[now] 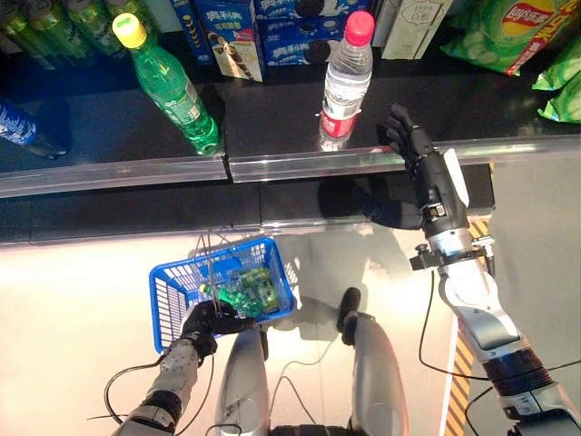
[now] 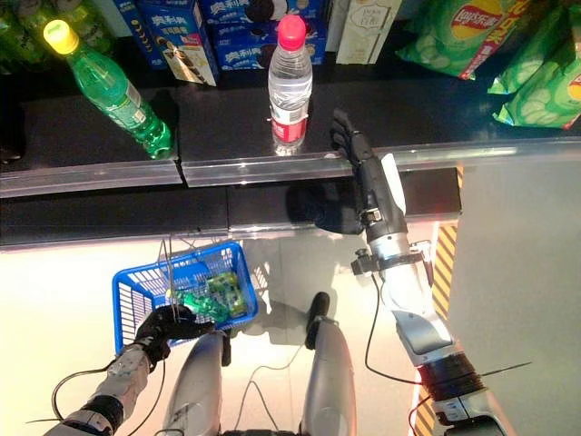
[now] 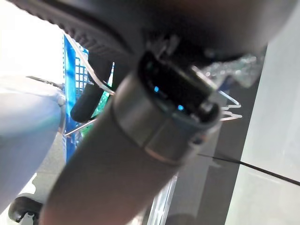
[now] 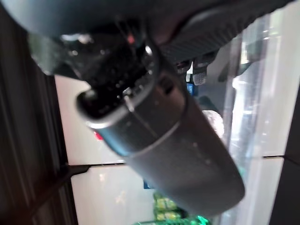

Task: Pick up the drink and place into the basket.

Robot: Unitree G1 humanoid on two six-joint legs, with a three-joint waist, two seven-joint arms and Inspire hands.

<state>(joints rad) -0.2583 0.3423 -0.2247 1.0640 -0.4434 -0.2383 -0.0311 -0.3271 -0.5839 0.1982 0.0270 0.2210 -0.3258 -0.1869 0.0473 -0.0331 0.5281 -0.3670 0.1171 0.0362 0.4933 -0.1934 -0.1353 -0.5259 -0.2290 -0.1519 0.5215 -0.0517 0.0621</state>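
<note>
Basket (image 1: 172,291) rim hidden under left robot hand (image 1: 207,322)

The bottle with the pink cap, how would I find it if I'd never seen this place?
Look at the dark shelf up top. The clear water bottle stands near its front rail, just left of the right hand. Its neighbour is green with a yellow cap.

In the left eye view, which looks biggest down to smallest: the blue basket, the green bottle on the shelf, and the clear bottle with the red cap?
1. Blue basket, clearly largest.
2. Green bottle and clear bottle: they look about alike, the green one perhaps slightly longer, but it leans, so I won't rank them.
</note>
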